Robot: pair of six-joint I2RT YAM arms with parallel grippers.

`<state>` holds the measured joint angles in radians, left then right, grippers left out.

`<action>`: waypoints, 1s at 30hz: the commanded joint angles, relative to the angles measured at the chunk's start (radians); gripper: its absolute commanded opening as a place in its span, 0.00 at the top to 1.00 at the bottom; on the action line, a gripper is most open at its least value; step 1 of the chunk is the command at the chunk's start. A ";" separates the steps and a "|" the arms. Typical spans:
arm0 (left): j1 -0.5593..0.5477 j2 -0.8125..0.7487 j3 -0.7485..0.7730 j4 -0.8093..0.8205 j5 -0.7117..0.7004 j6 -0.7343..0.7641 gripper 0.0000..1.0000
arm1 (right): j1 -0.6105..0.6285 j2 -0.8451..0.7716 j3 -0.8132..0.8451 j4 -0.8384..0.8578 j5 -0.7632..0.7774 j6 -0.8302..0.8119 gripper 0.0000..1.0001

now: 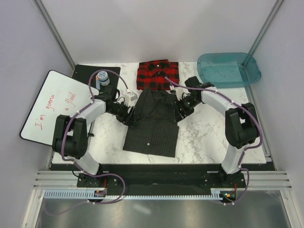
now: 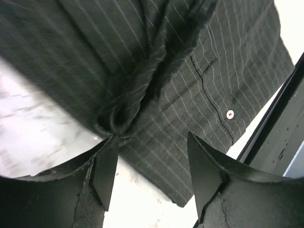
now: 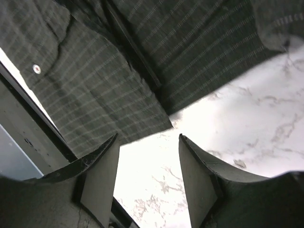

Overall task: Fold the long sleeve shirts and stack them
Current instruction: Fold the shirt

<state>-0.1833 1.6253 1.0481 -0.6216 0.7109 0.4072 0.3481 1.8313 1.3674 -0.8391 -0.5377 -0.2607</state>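
Shirts lie on the white marble table (image 1: pixel 209 135), two of them. The red and black plaid shirt (image 1: pixel 158 73) is folded into a neat block at the far edge. The dark striped shirt (image 1: pixel 152 124) lies in the middle, front side up. Its top end reaches the near edge of the plaid one, and its wide bottom end points at the arms. The top part is bunched and narrow, and the bottom part is spread flat (a small white button shows low on the front).

The left gripper (image 1: pixel 129 116) is at the left side of the dark shirt, and the right gripper (image 1: pixel 179 110) is at its right side, across from it.

From the left wrist, the two fingers stand well apart and nothing is pinched between them. A scrunched fold of striped cloth sits right at the tip of one finger (image 2: pixel 107 161).

From the right wrist, the fingers are spread apart too. Only bare table shows in the gap, and the shirt's edge lies just past the tips.

A teal tub (image 1: pixel 229 70) stands at the far right corner. A whiteboard (image 1: pixel 52 107) with red writing leans off the left side.
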 commanded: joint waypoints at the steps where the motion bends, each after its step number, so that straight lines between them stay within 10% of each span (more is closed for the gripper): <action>1: -0.059 0.057 0.018 -0.020 -0.054 -0.007 0.36 | 0.028 -0.001 -0.001 0.104 -0.100 0.058 0.40; 15: -0.320 0.074 0.033 -0.185 0.011 -0.157 0.57 | 0.037 -0.187 -0.156 -0.009 -0.009 -0.058 0.43; 30: 0.157 -0.107 0.204 -0.089 0.188 -0.214 0.39 | 0.253 0.184 0.183 0.192 -0.044 0.049 0.47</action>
<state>-0.0658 1.5333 1.2316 -0.7139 0.8368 0.2466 0.5182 1.8999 1.4883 -0.6914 -0.5709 -0.2165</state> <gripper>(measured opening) 0.599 0.525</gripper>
